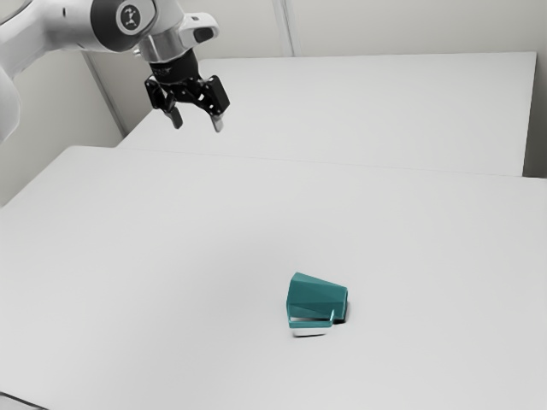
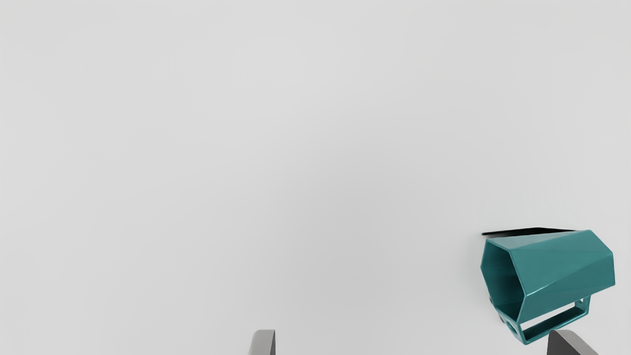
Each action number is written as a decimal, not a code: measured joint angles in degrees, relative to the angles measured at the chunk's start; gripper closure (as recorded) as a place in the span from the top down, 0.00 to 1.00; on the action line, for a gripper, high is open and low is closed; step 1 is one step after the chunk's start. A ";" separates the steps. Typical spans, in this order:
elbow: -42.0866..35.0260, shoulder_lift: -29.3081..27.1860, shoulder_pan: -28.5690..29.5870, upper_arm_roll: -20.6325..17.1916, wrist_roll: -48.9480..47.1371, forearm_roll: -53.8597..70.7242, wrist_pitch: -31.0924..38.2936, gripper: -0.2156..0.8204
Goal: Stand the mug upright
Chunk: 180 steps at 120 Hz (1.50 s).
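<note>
Clearly, the mug (image 1: 318, 297) lies on its side on the table (image 1: 171, 256), well apart from the gripper (image 1: 197, 124), which hangs high above the surface. Its 2 fingers (image 2: 263, 342) stand spread with nothing held between them. The mug's open mouth (image 2: 503, 281) faces the exterior view's left, its narrower base end (image 1: 344, 306) faces that view's right, and the handle (image 1: 310, 324) sticks out on the side nearest that camera.

The step in hand, as I judge it, is the approach: the turning work is all ahead. Carry the gripper over the mug first, then come down slowly, with 1 finger meant for each side of the body. Turn the wrist so the fingers close across the walls and clear of the handle; catching that loop would likely twist the mug askew. The body tapers, so a shallow pinch could slide toward the narrow end; a deeper, centred hold should serve better. After closing, raise it just enough for the base to swing under, rotate 1 quarter turn until the mouth points up, and let go only when the base sits flat.
</note>
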 joint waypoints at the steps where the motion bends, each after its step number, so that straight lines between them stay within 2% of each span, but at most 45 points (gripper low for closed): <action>1: 0.01 0.00 0.02 0.01 0.00 -0.01 -0.01 0.79; 31: -0.67 -0.44 0.21 0.20 -1.10 -3.45 -1.23 0.79; 51: -12.06 -6.98 3.48 0.24 -1.46 -12.72 2.47 0.79; 68: -20.02 -8.44 3.43 0.33 -0.45 -21.57 7.66 0.79; 99: -36.30 -10.99 2.76 -0.10 3.99 -38.20 21.40 0.79; 118: -43.30 -11.60 1.97 -2.14 8.60 -46.04 29.17 0.79; 150: -49.27 -10.27 1.75 -5.02 16.71 -57.45 38.81 0.79; 180: -51.45 -6.20 2.04 -7.27 21.88 -65.44 44.19 0.79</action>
